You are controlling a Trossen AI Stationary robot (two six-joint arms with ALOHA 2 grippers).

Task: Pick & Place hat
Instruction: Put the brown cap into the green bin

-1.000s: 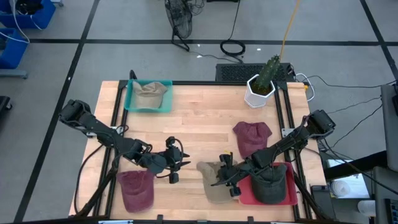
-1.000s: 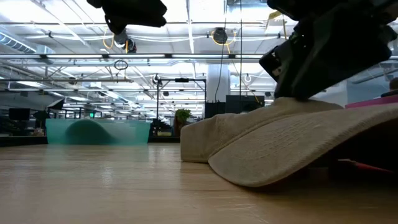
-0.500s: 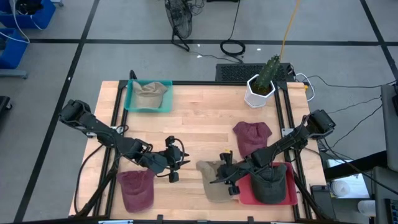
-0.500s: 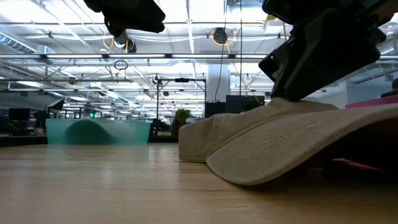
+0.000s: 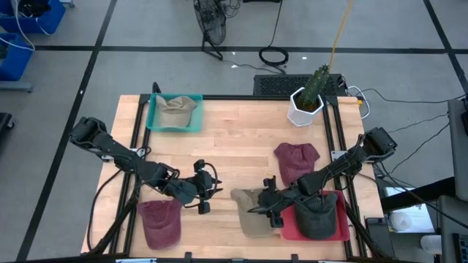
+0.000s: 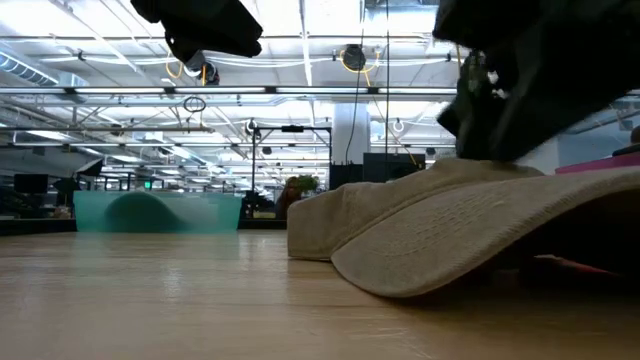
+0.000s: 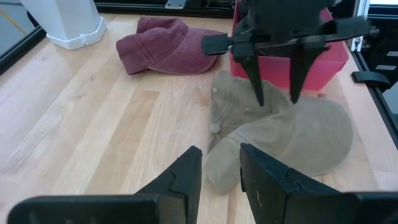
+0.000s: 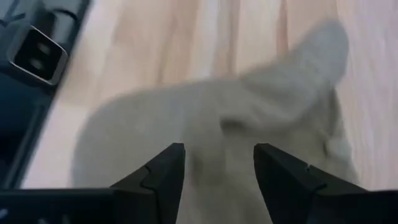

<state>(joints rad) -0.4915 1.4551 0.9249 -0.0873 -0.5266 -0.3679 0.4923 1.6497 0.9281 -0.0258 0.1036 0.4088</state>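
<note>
On the table, a maroon hat lies at the near left corner, with the left claw just beyond it, fingers a little apart and holding nothing. In the middle lies the tan hat; the right claw hangs directly over it, fingers spread. Farther right, a red tray holds a dark hat.

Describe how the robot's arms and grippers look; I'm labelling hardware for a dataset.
Both arms are dark, near-black, slender jointed links with bulkier housings at the outer joints, and dark cables trail along them. The left gripper and right gripper each carry two dark fingers, flat, straight and tapering to narrow tips, hung from a dark crossbar. No markings are visible.
</note>
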